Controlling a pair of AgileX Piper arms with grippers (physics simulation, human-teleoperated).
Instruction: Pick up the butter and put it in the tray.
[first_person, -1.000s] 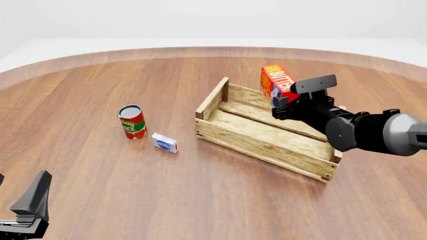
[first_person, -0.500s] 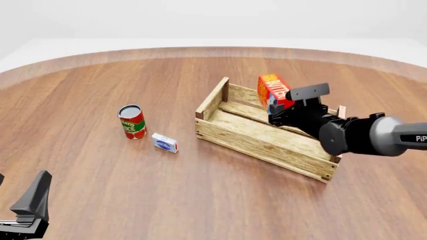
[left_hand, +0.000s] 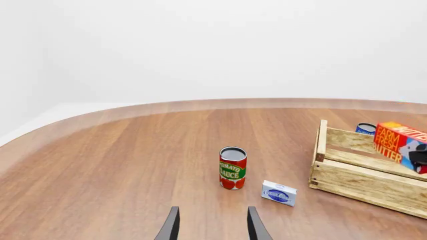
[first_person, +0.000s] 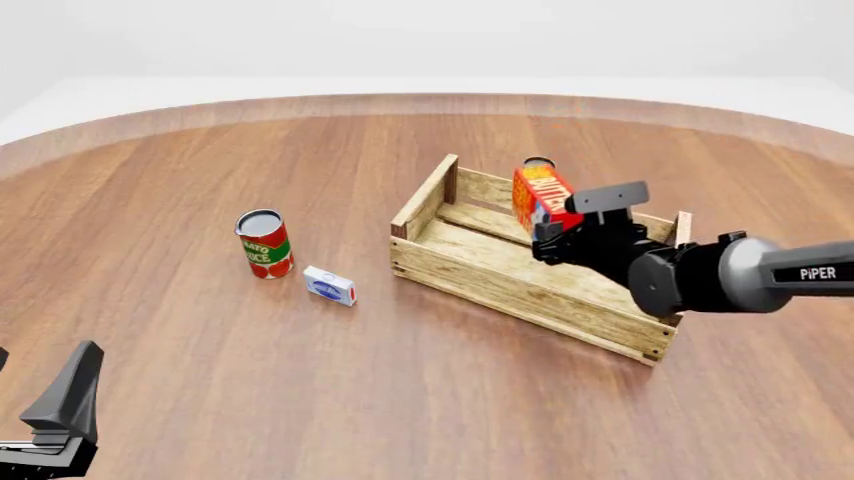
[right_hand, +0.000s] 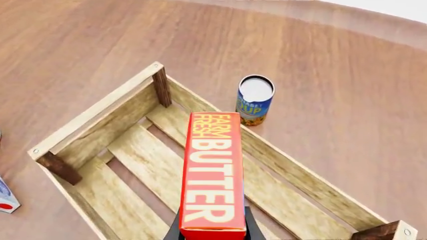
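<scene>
Right gripper (first_person: 550, 232) jaws squeezed on butter (right_hand: 211, 172), holding it up over wooden tray (first_person: 523, 288). Picking up done. Left to do: lower butter, let go inside. Left gripper (left_hand: 211, 226) jaws wide, holding nothing.

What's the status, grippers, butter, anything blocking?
Right gripper shut on butter, above tray. Left gripper open, idle. Tray floor clear; blue can outside the far wall.

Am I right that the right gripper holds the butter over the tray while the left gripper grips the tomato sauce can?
Not quite. The right gripper does hold the butter over the tray, but the left gripper is open and empty, well short of the tomato sauce can, as the left wrist view shows.
</scene>
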